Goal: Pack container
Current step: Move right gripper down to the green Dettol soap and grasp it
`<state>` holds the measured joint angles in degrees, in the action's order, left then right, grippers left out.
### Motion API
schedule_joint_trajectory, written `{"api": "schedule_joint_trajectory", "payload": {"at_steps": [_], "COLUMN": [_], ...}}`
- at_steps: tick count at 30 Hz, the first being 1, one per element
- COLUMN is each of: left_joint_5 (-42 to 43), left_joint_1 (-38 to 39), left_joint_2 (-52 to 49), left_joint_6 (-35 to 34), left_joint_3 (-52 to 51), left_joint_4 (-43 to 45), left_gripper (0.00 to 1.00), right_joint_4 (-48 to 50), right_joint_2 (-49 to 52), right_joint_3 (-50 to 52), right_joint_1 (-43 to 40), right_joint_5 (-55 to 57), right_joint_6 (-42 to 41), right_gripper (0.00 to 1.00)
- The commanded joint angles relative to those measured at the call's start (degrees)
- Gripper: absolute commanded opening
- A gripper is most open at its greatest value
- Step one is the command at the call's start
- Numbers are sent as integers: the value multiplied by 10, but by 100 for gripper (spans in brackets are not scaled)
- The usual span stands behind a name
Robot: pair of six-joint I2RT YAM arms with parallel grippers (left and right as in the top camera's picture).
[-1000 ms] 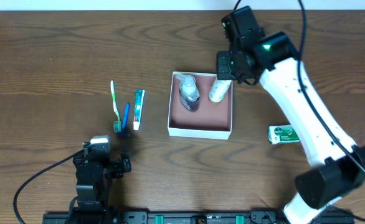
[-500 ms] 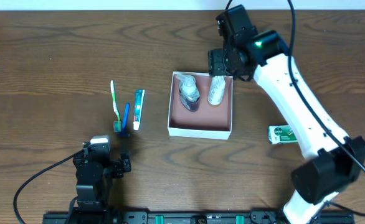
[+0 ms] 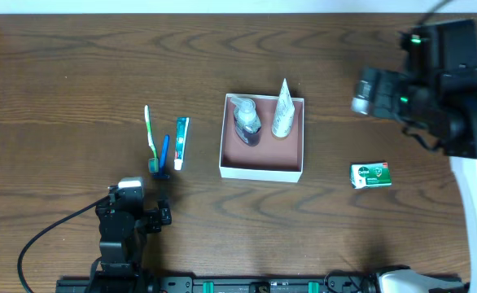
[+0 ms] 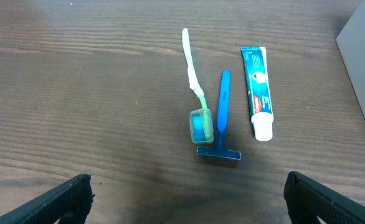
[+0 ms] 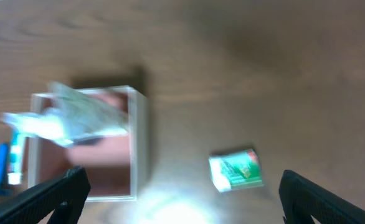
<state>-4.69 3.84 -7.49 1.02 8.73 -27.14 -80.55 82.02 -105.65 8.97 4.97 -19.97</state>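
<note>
Surface: dark brown wood-grain table (image 3: 76, 65); its far edge meets a pale strip at the top of the overhead view.
Left gripper (image 4: 184, 198): low over the near left of the table, fingers spread wide apart, nothing between them.
Toiletry row: toothbrush (image 4: 194, 81), green and white with a capped head; blue razor (image 4: 222, 118) just beside it; toothpaste tube (image 4: 258, 90), teal with a white cap. All lie flat, left of the container.
Soap box (image 3: 370, 175): green, flat, right of the container and well apart from it.
Container (image 3: 260, 172): mid-table; square, shallow, open-topped, white walls, reddish-brown floor.
Contents: pump bottle (image 3: 247, 122) in the far left part; white tube (image 3: 282, 114) to its right, its tip past the far wall.
Writing: print on the tube and box is too small to read.
Right gripper (image 5: 185, 199): raised at the far right, fingers apart, holding nothing; its view is blurred.
Open room: bare wood on both sides of the container.
</note>
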Motion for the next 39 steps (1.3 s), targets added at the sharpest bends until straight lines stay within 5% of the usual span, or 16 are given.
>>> {"api": "schedule_joint_trajectory", "payload": {"at_steps": [1, 14, 18, 25, 39], "left_joint_5": [-2, -2, -2, -2, -2], "left_joint_1": [-3, -3, -3, -3, -3], "left_joint_2": [3, 3, 3, 3, 3], "left_joint_6": [-9, -9, -9, -9, -9], "left_joint_3": [-10, -10, -10, -10, -10], "left_joint_4": [-2, -2, -2, -2, -2], "left_gripper": [98, 98, 98, 98, 98], "right_joint_4": [-16, 148, 187, 231, 411], "right_joint_2": [11, 11, 11, 11, 38], "right_joint_3": [24, 339, 429, 518, 601], "right_joint_1": [-41, -64, -63, -64, -78], "right_joint_5": [8, -10, -14, -14, -20], "right_joint_6": [-2, -56, -136, -305, -420], "right_gripper": [99, 99, 99, 87, 80]}}
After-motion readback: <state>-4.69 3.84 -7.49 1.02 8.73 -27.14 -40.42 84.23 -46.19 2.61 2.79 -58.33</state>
